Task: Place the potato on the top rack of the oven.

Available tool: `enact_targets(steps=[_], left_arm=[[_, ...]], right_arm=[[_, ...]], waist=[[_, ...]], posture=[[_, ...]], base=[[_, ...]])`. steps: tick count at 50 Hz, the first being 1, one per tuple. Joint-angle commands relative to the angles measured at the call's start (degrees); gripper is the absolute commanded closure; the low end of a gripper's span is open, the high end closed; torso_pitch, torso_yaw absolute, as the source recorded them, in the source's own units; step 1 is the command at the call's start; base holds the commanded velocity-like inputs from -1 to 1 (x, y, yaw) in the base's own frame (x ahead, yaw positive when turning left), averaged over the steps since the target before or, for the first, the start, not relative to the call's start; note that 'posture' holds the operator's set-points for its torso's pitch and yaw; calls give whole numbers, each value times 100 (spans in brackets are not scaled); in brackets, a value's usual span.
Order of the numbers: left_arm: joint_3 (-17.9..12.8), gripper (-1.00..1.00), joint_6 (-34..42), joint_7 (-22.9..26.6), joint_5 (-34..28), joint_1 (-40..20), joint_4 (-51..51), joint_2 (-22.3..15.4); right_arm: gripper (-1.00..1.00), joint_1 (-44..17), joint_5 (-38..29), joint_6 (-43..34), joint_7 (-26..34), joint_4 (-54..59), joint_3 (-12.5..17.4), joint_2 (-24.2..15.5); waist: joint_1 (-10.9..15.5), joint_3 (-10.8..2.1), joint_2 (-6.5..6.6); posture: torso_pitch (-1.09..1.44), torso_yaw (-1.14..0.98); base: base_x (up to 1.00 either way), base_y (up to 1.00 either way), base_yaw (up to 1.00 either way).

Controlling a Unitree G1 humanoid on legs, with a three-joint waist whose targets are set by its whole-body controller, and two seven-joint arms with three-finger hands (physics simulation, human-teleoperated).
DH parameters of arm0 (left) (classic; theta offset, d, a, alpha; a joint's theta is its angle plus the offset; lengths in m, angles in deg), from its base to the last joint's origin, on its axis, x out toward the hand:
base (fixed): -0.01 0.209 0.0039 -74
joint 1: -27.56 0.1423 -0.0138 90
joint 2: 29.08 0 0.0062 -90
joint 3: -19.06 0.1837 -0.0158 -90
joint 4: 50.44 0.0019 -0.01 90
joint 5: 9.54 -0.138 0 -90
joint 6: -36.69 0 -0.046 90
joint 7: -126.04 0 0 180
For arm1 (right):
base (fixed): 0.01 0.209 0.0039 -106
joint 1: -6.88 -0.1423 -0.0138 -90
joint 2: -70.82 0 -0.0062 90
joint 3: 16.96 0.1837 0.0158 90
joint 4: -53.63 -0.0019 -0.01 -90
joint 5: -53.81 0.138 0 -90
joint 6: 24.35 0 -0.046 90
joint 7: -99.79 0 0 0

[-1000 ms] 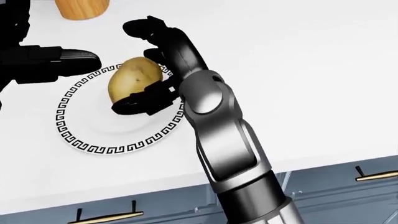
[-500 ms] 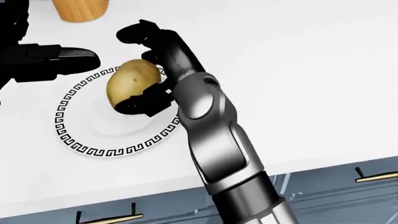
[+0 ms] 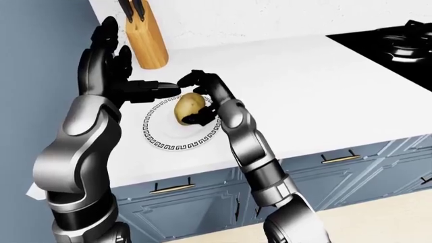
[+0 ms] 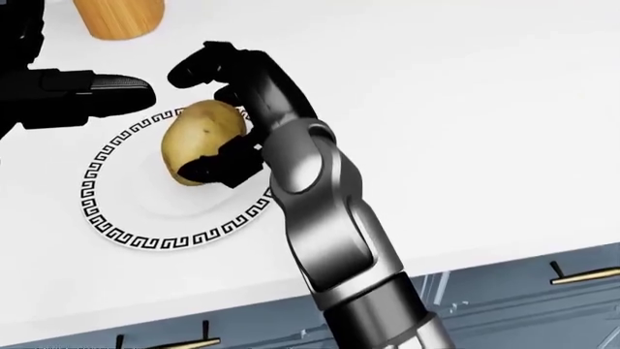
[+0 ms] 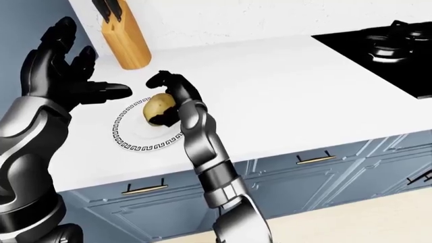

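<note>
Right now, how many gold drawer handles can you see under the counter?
3 in the right-eye view: one handle below the plate, one further right, and one cut off at the right edge. The arms may hide others.

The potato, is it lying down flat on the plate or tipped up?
Tipped up. The potato stands on end over the plate, with the right hand's fingers wrapped around it.
</note>
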Motion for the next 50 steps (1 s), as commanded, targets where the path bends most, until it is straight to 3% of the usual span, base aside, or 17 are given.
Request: enact_targets(steps=[1, 16, 24, 31, 39, 41, 50], left_arm=[[-68, -100, -160, -4, -9, -182, -158, -75], [-73, -100, -170, -9, 5, -179, -158, -77], [-81, -100, -151, -20, 17, -191, -165, -89], [-79, -100, -123, -33, 33, -212, -185, -93], [-84, -100, -65, -53, 62, -231, -239, -101], [-79, -100, -78, -51, 59, -218, -236, -101], [-60, -100, -142, -26, 26, -203, -178, -92]], right_arm=[[-11, -192, 5, -11, 74, -169, -54, 47], [9, -560, 178, -245, 16, -260, 40, -44], [31, -751, 266, -311, -37, -241, 90, -99], [32, -937, 375, -443, -37, -322, 161, -222], [50, -1065, 480, -552, -63, -383, 217, -361], [71, -1111, 505, -615, -55, -429, 237, -388], [65, -1232, 630, -682, -93, -455, 297, -504]], waist=[[9, -138, 27], [24, -108, 13], [32, -106, 9], [41, -101, 3], [46, -98, -7], [46, -99, -9], [48, -95, -15]], posture=[[0, 0], [0, 0], [0, 0], [0, 0], [0, 0], [0, 0], [0, 0]], base=[[0, 0, 0], [0, 0, 0], [0, 0, 0], [0, 0, 0], [0, 0, 0], [0, 0, 0], [0, 0, 0]])
